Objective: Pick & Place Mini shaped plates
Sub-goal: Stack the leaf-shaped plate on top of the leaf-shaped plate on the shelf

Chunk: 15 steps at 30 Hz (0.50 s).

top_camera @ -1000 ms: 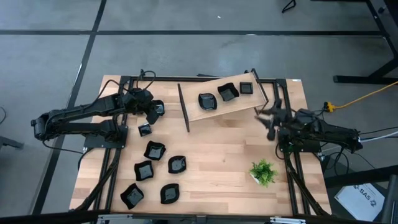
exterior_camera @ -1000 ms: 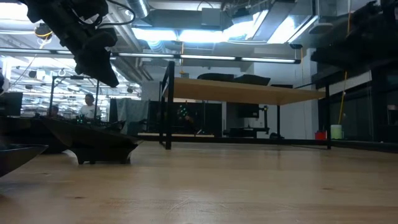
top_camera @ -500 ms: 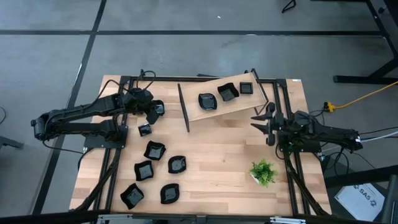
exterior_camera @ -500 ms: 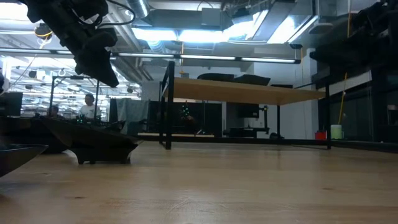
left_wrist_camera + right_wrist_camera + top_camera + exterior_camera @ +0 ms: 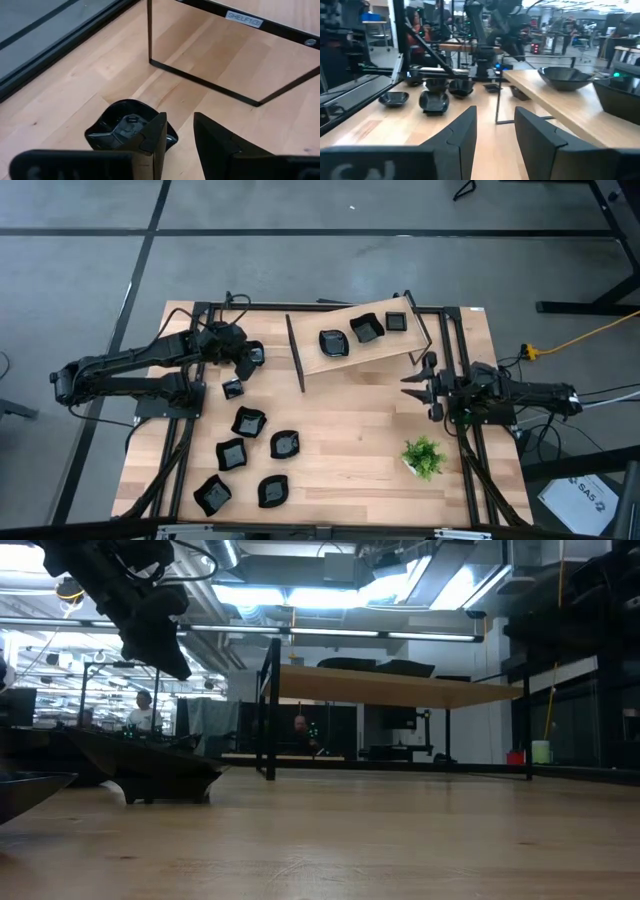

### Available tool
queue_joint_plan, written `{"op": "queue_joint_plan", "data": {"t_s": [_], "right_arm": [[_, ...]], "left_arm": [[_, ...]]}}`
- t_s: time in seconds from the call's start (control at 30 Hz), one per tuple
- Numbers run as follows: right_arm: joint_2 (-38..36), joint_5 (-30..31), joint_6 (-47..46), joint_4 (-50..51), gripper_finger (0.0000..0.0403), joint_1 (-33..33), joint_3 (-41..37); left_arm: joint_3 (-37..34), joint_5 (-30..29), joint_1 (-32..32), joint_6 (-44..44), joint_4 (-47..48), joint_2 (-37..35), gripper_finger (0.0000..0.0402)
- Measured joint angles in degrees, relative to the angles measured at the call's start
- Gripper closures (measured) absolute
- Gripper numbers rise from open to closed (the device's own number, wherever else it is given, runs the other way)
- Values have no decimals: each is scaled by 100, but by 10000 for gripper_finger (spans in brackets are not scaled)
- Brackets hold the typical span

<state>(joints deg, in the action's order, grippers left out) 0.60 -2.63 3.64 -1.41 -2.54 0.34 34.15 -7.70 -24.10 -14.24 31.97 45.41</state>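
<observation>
Left gripper (image 5: 247, 360) (fingers apart) over plate (image 5: 125, 127).

Open hand (image 5: 179, 134) over plate (image 5: 122, 125), seemingly.

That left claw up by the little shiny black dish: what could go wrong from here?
1. The left gripper stands open, one finger over the glossy black wavy-edged dish; closing off-centre might flip or skid it.
2. The black-framed wooden shelf stands close by; a lifted dish could clip its frame.
3. The small square black dish nearby could get knocked.
</observation>
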Motion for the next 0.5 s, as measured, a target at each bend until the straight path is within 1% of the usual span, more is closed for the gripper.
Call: {"op": "queue_joint_plan", "data": {"t_s": [0.27, 0.3, 0.43, 0.5], "right_arm": [[0, 2, -135, 2, 271, 61, 0], [0, 2, -192, 2, 271, 61, 0], [0, 3, -175, 2, 271, 61, 0], [0, 2, -193, 2, 271, 61, 0]], "left_arm": [[0, 45, -2, -14, 2, 0, 309], [0, 135, -2, -36, 5, 0, 309], [0, 819, 8, -46, 40, 0, 314], [0, 921, 27, -78, 48, 11, 316]]}}
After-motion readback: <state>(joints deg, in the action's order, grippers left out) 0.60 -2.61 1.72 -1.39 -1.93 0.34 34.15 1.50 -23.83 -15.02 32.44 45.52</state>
